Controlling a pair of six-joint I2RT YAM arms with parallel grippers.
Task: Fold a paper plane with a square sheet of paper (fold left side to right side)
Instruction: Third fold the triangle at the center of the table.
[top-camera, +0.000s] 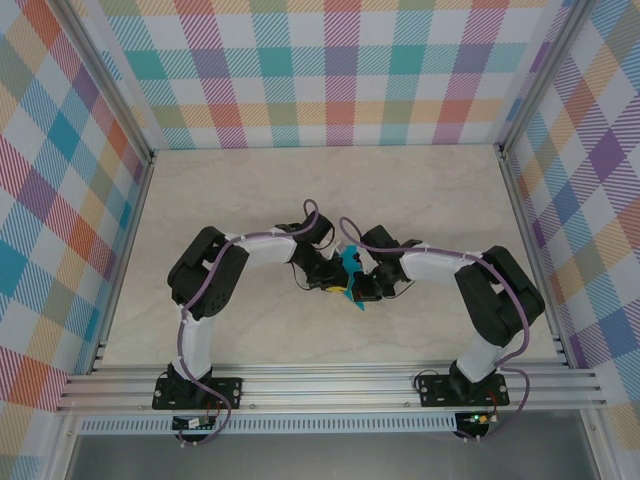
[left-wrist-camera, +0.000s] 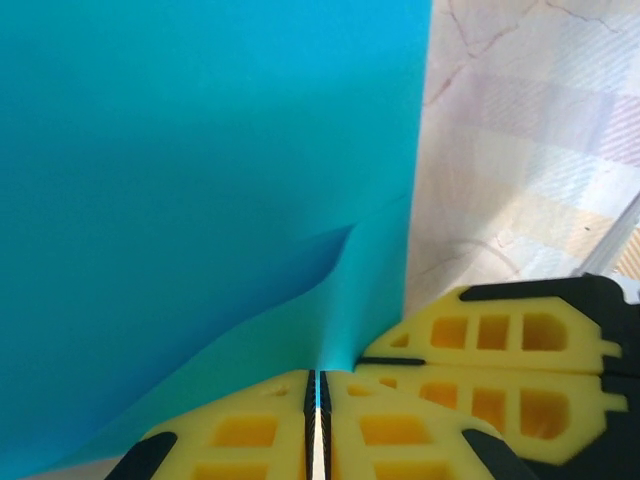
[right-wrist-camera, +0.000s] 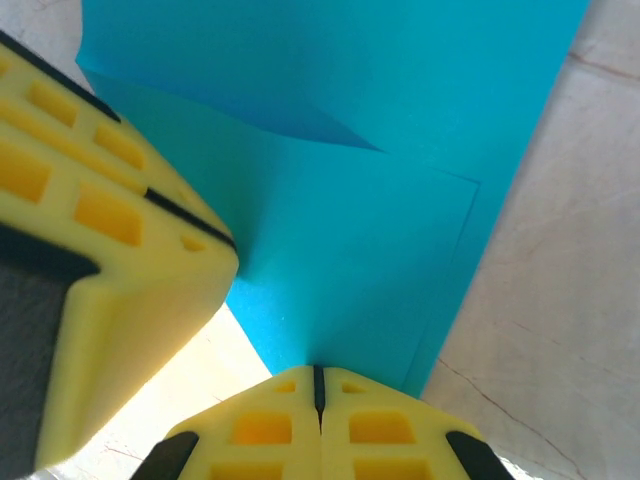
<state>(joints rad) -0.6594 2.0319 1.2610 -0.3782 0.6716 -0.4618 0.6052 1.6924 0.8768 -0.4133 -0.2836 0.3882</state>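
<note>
The turquoise square sheet of paper (top-camera: 350, 263) is folded into layers and held off the table at the middle, between both arms. In the left wrist view the paper (left-wrist-camera: 200, 180) spreads over the left side, and my left gripper (left-wrist-camera: 318, 385) is slightly open at its lower edge. The right gripper's yellow fingers (left-wrist-camera: 500, 350) pinch the same edge just beside it. In the right wrist view the paper (right-wrist-camera: 360, 230) shows overlapping layers and a crease, and my right gripper (right-wrist-camera: 320, 382) is shut on its bottom tip. Whether it has a paper plane's shape I cannot tell.
The pale marbled table (top-camera: 250, 190) lies under the arms. Checkered walls (top-camera: 320, 70) close the back and both sides. An aluminium rail (top-camera: 330, 385) runs along the near edge by the arm bases. The two grippers (top-camera: 350, 288) nearly touch each other.
</note>
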